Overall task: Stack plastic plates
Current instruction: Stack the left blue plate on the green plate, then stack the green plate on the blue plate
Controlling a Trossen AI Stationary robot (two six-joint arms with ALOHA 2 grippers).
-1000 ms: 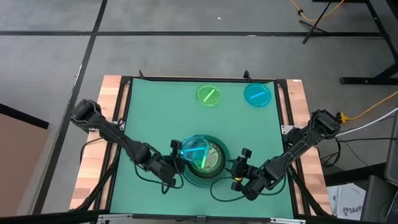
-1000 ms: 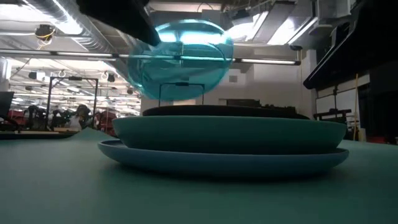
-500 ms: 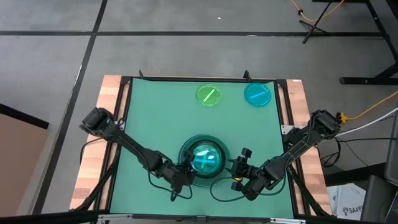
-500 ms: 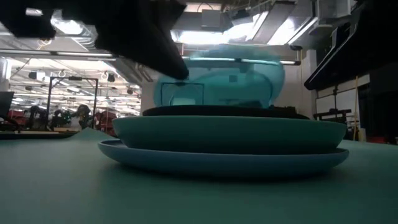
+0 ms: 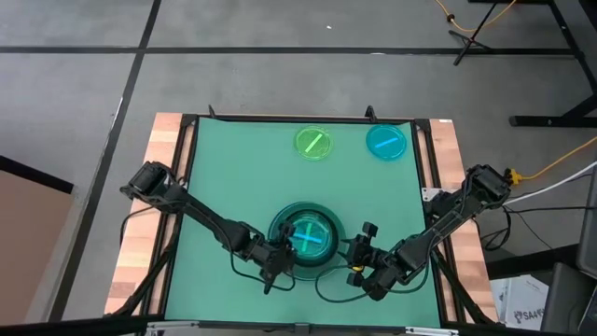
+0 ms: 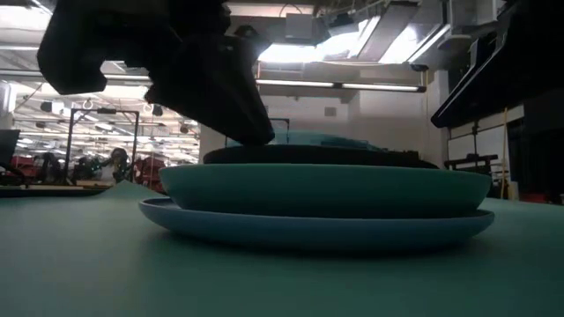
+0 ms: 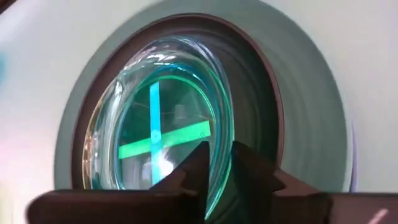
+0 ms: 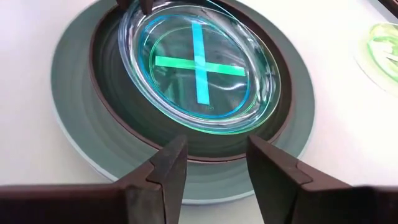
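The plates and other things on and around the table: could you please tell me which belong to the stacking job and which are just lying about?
Part of the job:
- stack of plates, with a clear cyan plate on top
- loose green plate
- loose cyan plate
- left gripper, letting go of the top plate's rim
- right gripper, waiting open beside the stack

Just lying about:
- yellow cable on the floor

My left gripper [image 5: 279, 259] reaches in low from the left near the table's near edge, fingers just opening. My right gripper [image 5: 360, 254] waits parted at near right.
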